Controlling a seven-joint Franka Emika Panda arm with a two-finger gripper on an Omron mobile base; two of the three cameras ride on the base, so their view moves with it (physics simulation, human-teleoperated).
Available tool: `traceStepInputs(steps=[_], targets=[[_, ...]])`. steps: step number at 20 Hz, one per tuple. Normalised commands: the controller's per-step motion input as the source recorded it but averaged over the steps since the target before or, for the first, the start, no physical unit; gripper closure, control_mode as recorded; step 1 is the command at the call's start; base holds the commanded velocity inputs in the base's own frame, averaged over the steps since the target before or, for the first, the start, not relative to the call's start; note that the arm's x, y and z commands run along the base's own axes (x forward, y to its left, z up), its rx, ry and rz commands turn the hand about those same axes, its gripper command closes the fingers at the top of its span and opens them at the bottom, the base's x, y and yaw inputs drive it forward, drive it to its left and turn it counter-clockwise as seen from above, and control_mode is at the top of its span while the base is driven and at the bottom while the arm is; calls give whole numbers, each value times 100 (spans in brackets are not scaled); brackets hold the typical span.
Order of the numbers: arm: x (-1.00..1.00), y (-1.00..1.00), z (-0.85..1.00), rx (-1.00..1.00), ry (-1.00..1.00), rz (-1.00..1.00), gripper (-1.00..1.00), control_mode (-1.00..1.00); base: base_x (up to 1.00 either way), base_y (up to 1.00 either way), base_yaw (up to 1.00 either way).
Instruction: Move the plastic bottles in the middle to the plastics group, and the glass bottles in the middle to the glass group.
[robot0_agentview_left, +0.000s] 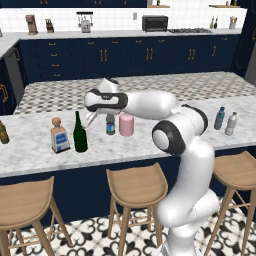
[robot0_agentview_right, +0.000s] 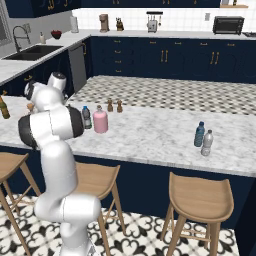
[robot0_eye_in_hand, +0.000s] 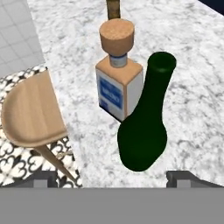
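step in hand: I read this as the release of the green wine bottle (robot0_eye_in_hand: 144, 127) at the glass group; it stands upright on the marble counter (robot0_agentview_left: 150, 145), just beside the square clear bottle (robot0_eye_in_hand: 118, 85) with the cork stopper
gripper: my gripper (robot0_eye_in_hand: 113, 178) hangs beside the wine bottle with its jaws spread wide and nothing between them; both tips sit well clear of the glass
glass group: the square clear bottle and the wine bottle (robot0_agentview_left: 79, 134) are side by side at the left of the counter, an amber-brown bottle (robot0_agentview_left: 3, 133) further left at the edge
still in the middle: the pink bottle (robot0_agentview_left: 126, 124) and the small water bottle (robot0_agentview_left: 110, 124) stand just beside each other, both upright
plastics group: the blue-tinted bottle (robot0_agentview_left: 219, 118) and the grey-clear bottle (robot0_agentview_left: 231, 123) wait at the far right, well apart from the middle pair
next move: I judge I should lift straight up so neither finger clips the wine bottle's neck, then swing right to the pink bottle or the water bottle
care: the two middle bottles are close together, so I'd want to come down with the jaws straddling only one
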Motion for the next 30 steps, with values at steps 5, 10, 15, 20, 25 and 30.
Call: traceStepInputs(steps=[5,10,15,20,25,30], targets=[[-43,-60,0,0,3,-12,-100,-100,0,0,0],[-26,-80,21,0,5,-14,-100,-100,0,0,0],[-25,-85,47,0,3,-16,-100,-100,0,0,0],[-13,-79,45,-2,6,-21,-100,-100,0,0,0],[5,-37,13,-25,12,-35,-100,-100,0,0,0],[29,1,39,-9,15,-31,-100,-100,0,0,0]])
